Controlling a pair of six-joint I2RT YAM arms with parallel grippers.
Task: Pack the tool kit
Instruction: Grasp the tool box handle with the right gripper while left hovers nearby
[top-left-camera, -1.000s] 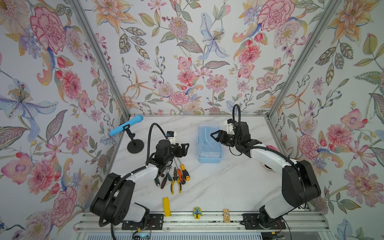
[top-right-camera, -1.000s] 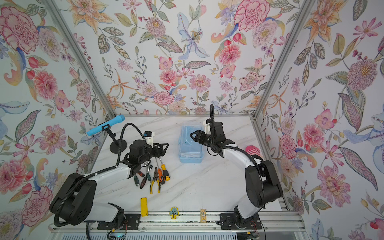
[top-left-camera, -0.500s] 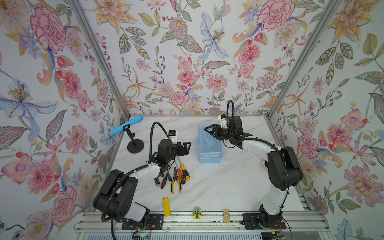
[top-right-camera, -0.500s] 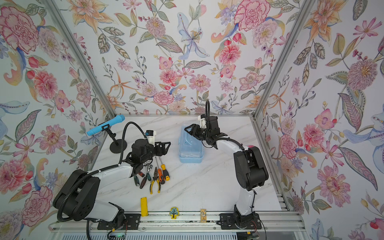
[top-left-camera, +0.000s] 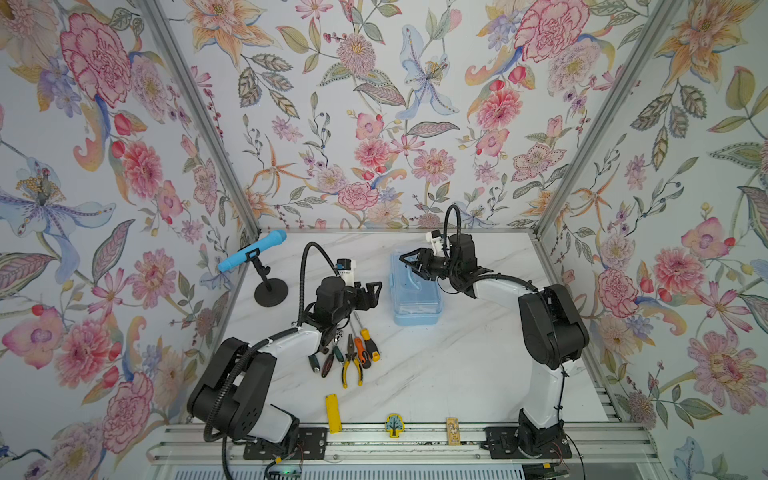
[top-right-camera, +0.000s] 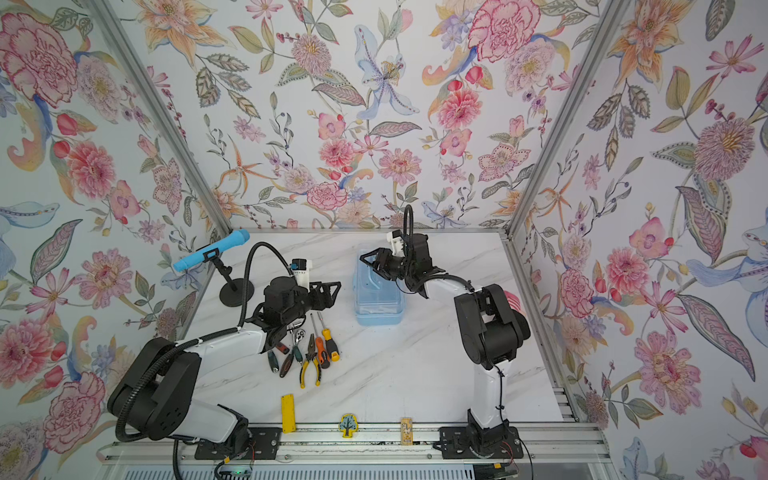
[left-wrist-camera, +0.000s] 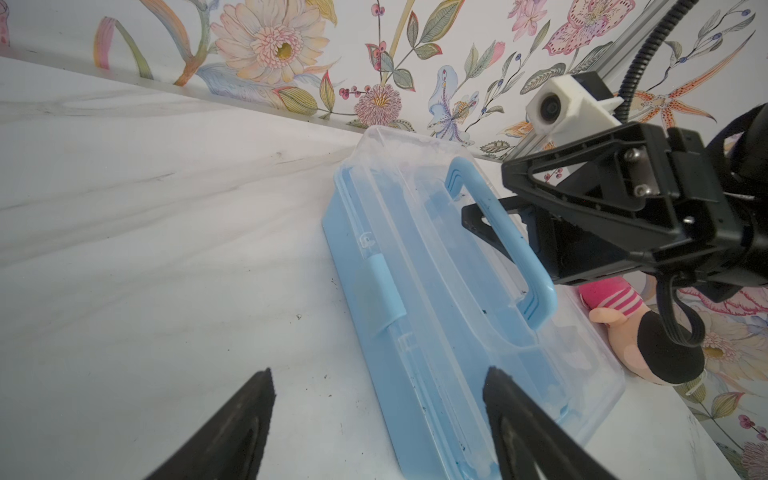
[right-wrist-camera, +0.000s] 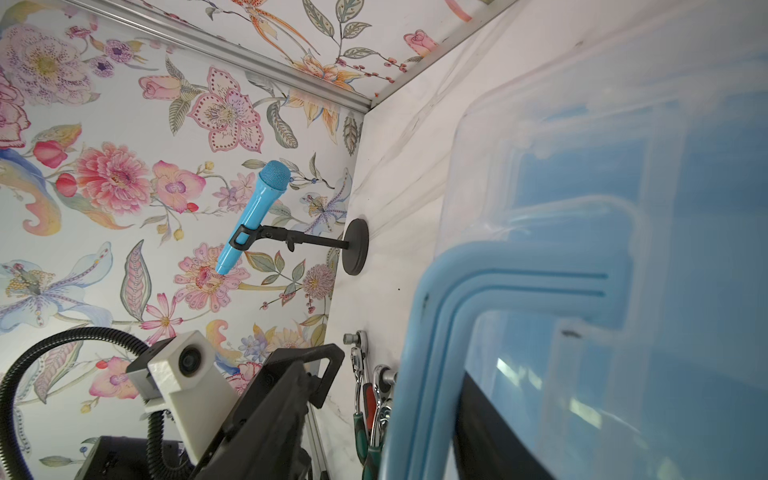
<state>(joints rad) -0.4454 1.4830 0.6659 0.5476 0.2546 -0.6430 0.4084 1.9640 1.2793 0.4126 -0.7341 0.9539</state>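
The small light-blue plastic box (top-left-camera: 417, 318), its clear lid (left-wrist-camera: 419, 216) shut, sits on the white marbled worktop (top-left-camera: 457, 365) toward the back edge, about midway along it. We see no tool inside. The right gripper (top-left-camera: 409, 266) is at the back end of the box's blue handle (left-wrist-camera: 525, 257), with its jaws apart on either side of the bar. They do not pinch it yet. The left gripper (top-left-camera: 374, 295) hangs just beside the box's left long side, jaws wide apart and holding nothing. Toward the front-left corner, well apart from the box, lie the yellow-handled pliers (top-left-camera: 351, 368), the orange-handled screwdriver (top-left-camera: 360, 353), the yellow-and-black screwdriver (top-left-camera: 369, 343) and the ratchet wrenches (right-wrist-camera: 358, 357).

We judge the step in hand to be taking the handle so the box can be opened. To do it well, we would close squarely across the bar and keep the lower finger off the lid. The latch probably has to come free before anything is lifted.

The left wrist view alone shows one right finger threaded under the handle and the blue latch (left-wrist-camera: 380, 291) facing the left gripper. It also plainly shows a pink-striped plush toy (left-wrist-camera: 615, 299) beyond the box. Only the top views show the whole spread of tools. The right wrist view brings the ratchet heads close, where the top views half hide them under the left arm.
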